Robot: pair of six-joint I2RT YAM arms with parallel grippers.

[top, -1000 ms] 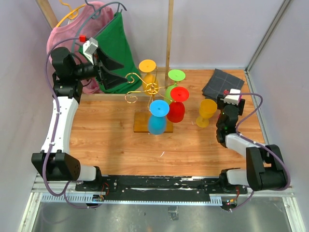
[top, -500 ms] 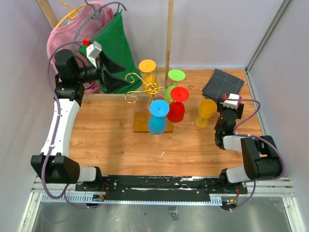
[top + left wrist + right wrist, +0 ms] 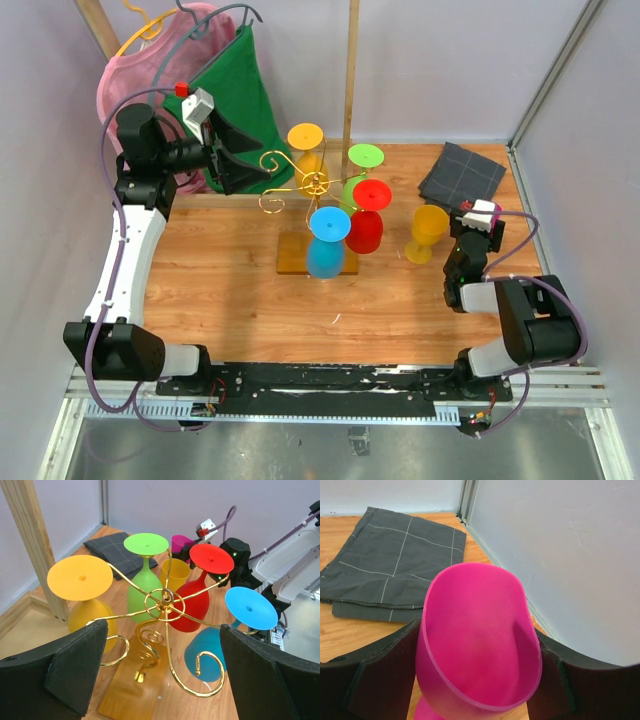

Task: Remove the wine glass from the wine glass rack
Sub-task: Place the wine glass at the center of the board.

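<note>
Four hang inverted on the gold wire wine glass rack (image 3: 313, 182): orange plastic glass (image 3: 305, 137), green glass (image 3: 365, 155), red glass (image 3: 371, 195), blue glass (image 3: 329, 224). Left gripper (image 3: 164, 630): jaws spread wide, facing the rack. Right gripper (image 3: 477, 640): clamped on a magenta plastic wine glass (image 3: 470, 605), upright, clear of the rack. Risk: a foot snagging a scroll could tip the rack.

Pink glass and both sets of fingers lost to frame edges and overlap

In the right wrist view the pink wine glass (image 3: 477, 645) fills the lower centre. Its stem is hidden behind the bowl, and its foot is mostly cut off by the bottom edge, as are the right gripper (image 3: 470, 675) fingers (image 3: 375, 680). From above, that gripper hides nearly all of the glass. In the left wrist view the left gripper (image 3: 162, 630) fingers (image 3: 60, 675) run off the lower corners. From above, the blue glass (image 3: 325, 255) covers part of the wine glass rack (image 3: 313, 182) base.
</note>
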